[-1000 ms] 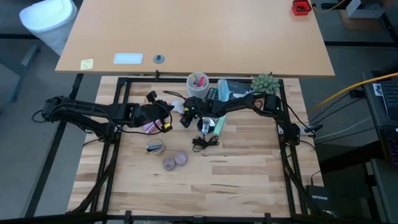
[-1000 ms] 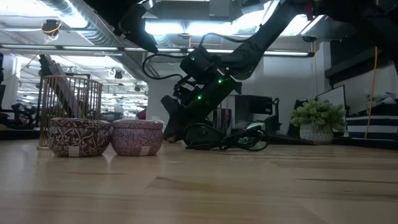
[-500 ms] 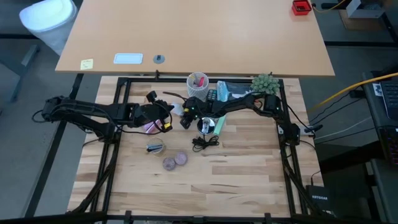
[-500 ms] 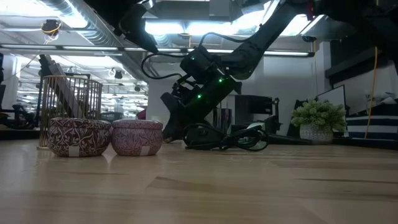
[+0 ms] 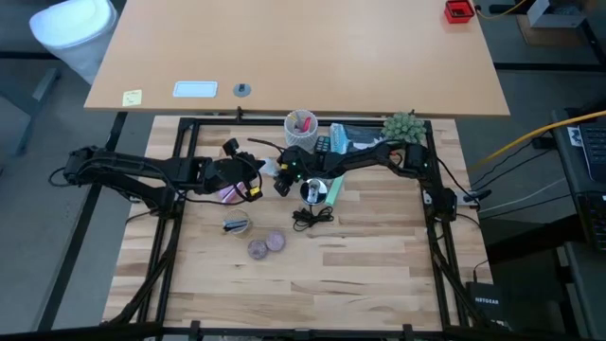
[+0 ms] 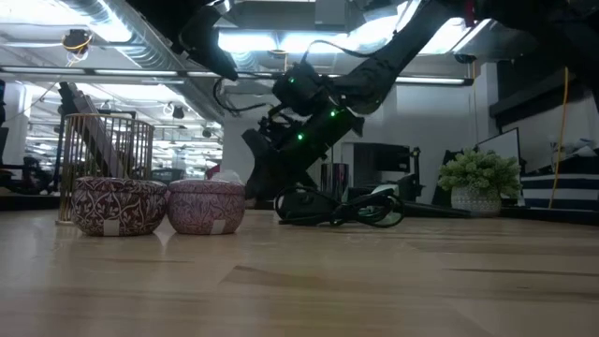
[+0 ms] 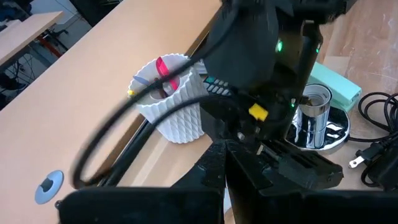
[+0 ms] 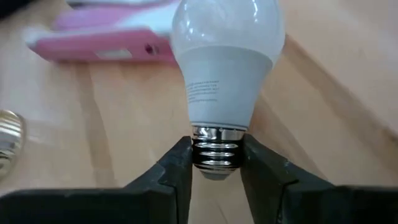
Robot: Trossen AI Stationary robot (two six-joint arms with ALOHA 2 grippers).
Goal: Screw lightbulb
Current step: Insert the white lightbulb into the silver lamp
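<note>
Pale wooden planks make up the tabletop (image 5: 360, 256), framed by a black metal rig, with a larger tan desk (image 5: 303, 57) filling the upper half of the high view. Both arms meet just above the middle of that view. The right gripper (image 8: 215, 163) is clenched on the lightbulb (image 8: 222, 68), its two dark fingers (image 8: 177, 171) pinching the silvery threaded base from either side. In the right wrist view the bulb's long axis runs straight away from the gripper, base toward the fingers and white dome pointing outward (a pink flat object (image 8: 112, 40) lies blurred beyond it). In the high view the bulb shows only as a small white spot (image 5: 271, 168) between the two arms. The left gripper (image 5: 248, 180) sits close by at centre-left, shut with nothing seen in it. A white patterned cup of pens (image 5: 301, 128), a small potted plant (image 5: 404, 126), a chrome lamp base (image 7: 314, 121) and two purple discs (image 5: 266, 245) stand around.
</note>
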